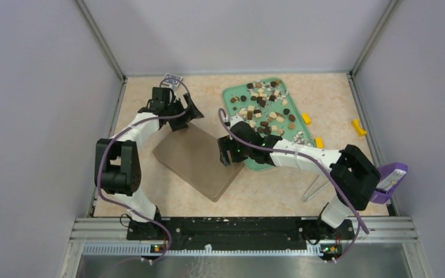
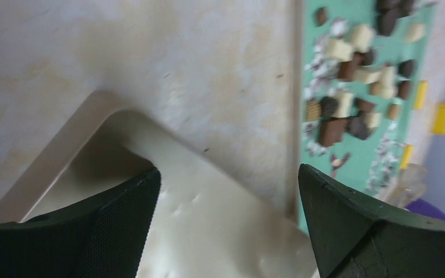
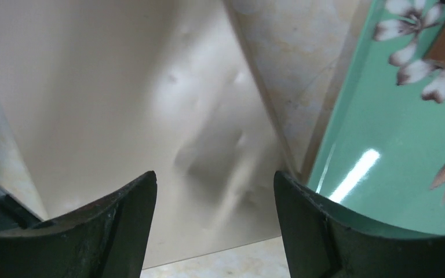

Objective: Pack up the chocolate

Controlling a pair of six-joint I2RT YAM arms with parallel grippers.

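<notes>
Black fingers of the right pincer (image 3: pixel 214 175) stand apart and hold nothing, hanging over the right edge of a shallow beige box (image 3: pixel 121 87). Whether that is the base or the lid I cannot tell. Just right of that edge a thin strip of tabletop (image 1: pixel 324 92) shows, and then the rim of the green tray (image 3: pixel 382 150). The left pincer (image 2: pixel 227 174) is likewise spread and empty, poised over the box's far corner. All the chocolate (image 1: pixel 265 110), dark, tan and cream pieces, lies loose on the tray at far right, with none on the box. A few yellow blocks (image 1: pixel 306 118) sit on the tabletop right of the tray. The likely trouble is the box itself. It looks stiff and slick, with side walls that stand up from the tabletop, so fingers closing on an edge may skate over it or shove it aside instead of lifting it. If only one arm gets a hold, the box could twist or slide toward the tray. The right forearm also crosses the tray's near left corner, so a careless swing there could jog the tray and scatter small pieces onto the tabletop.
</notes>
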